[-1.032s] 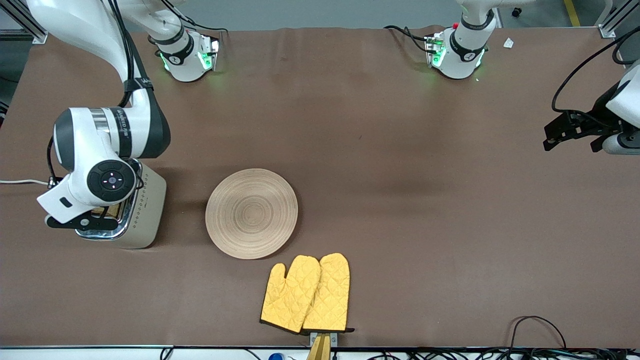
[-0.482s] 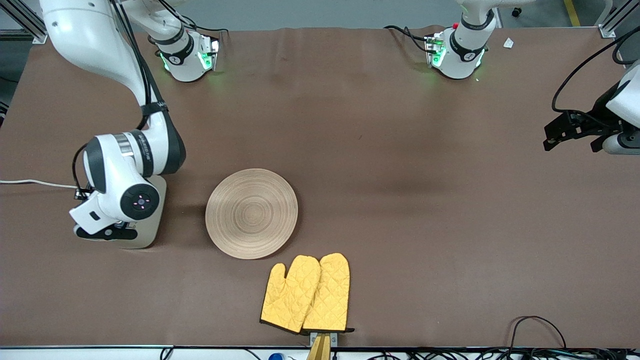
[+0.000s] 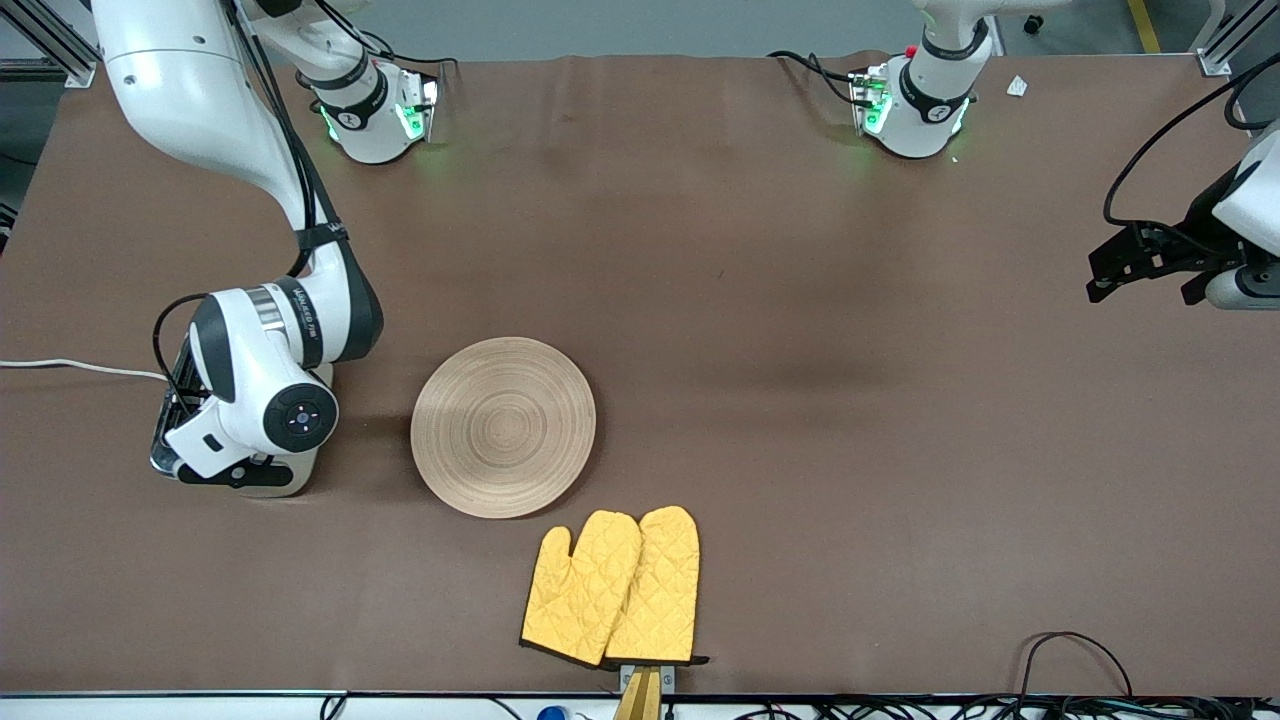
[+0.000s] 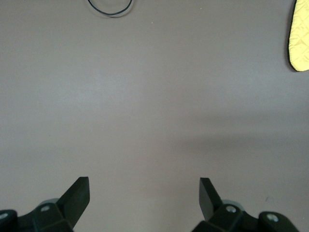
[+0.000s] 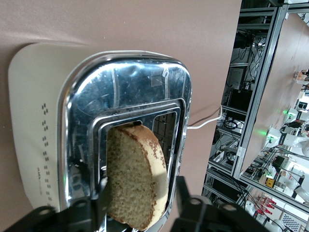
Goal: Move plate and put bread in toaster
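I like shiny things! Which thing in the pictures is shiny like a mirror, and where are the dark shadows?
Right wrist view: the toaster has a chrome top that mirrors light around the bread. Front view: soft shadows darken the table beside the plate.

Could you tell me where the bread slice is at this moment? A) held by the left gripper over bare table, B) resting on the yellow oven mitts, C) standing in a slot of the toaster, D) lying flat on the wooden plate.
C: the right wrist view shows the bread standing in a slot of the toaster, its top above the chrome, between the right gripper fingers.
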Robot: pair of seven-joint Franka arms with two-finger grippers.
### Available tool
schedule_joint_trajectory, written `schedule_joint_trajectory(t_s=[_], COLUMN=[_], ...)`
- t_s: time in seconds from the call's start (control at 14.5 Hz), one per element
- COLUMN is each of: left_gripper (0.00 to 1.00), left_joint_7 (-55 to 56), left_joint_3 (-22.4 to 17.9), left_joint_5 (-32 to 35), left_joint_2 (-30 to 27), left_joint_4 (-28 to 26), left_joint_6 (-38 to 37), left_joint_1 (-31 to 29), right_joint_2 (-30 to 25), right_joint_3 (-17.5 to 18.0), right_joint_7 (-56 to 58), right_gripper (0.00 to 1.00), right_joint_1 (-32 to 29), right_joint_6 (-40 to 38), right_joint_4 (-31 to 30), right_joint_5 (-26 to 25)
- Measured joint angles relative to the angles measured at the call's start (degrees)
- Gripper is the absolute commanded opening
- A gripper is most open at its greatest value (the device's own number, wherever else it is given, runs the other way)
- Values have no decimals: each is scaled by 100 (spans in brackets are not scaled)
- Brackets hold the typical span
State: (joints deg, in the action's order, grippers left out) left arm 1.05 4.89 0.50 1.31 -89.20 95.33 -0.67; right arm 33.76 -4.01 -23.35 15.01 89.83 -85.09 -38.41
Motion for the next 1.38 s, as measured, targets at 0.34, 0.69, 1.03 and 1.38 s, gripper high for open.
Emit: schedule_joint_trajectory(t_s=[0.34,0.69,1.03,1.38], left_gripper=[100,100,100,100], left_joint_7=[0,0,0,0], left_joint_3=[0,0,0,0], left_joint_5=[0,0,0,0], left_joint_2=[1,3,5,6], left_joint_4=[0,0,0,0], left_joint_6=[10,15,17,44], left_joint_1=[-1,-1,-1,-2], right_joint_2=[-210,-1176,-1994,-2550], right_joint_3=[5,-24,-29,-31], right_joint_7=[-2,282,1163,2063], right_gripper=[100,100,100,100], right_joint_1=[9,-471,-1065,-1521], right_joint_6=[-11,-73,-122,-531], right_joint_4=[640,799,795,761], right_joint_5=[823,2223,3330,3635])
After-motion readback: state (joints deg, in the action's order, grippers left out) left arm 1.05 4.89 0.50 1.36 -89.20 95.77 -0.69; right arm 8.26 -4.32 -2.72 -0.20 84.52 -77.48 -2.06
